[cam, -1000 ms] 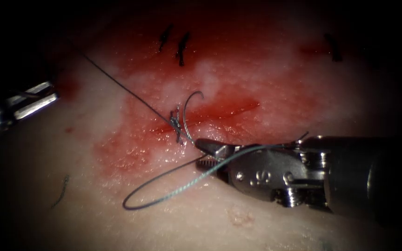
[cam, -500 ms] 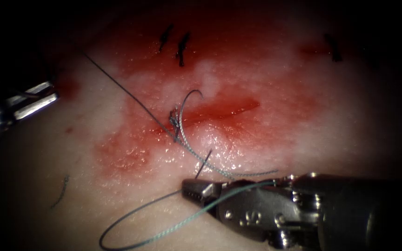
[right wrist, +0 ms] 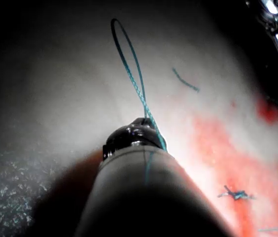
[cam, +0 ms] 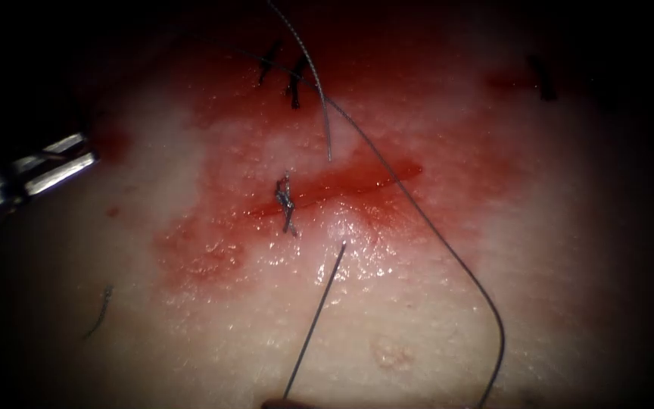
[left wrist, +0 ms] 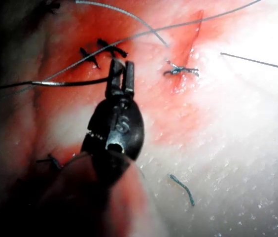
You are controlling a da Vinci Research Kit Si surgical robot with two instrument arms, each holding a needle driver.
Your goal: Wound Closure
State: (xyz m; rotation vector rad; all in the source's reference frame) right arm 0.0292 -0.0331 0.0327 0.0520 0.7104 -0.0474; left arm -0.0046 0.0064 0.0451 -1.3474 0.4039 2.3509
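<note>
Tissue (cam: 387,356) beside level, needle-holding left end effector (cam: 54,168)

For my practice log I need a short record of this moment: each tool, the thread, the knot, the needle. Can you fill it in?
left tool: left of the cut, jaws slightly apart, needle seen between them
right tool: a loop of thread rises from its tip; grip hidden
thread: one strand crosses the cut and curves down on its right; another leaves the tissue below the cut
knot: on the cut, near its left end
needle: in the left tool's jaws
</note>
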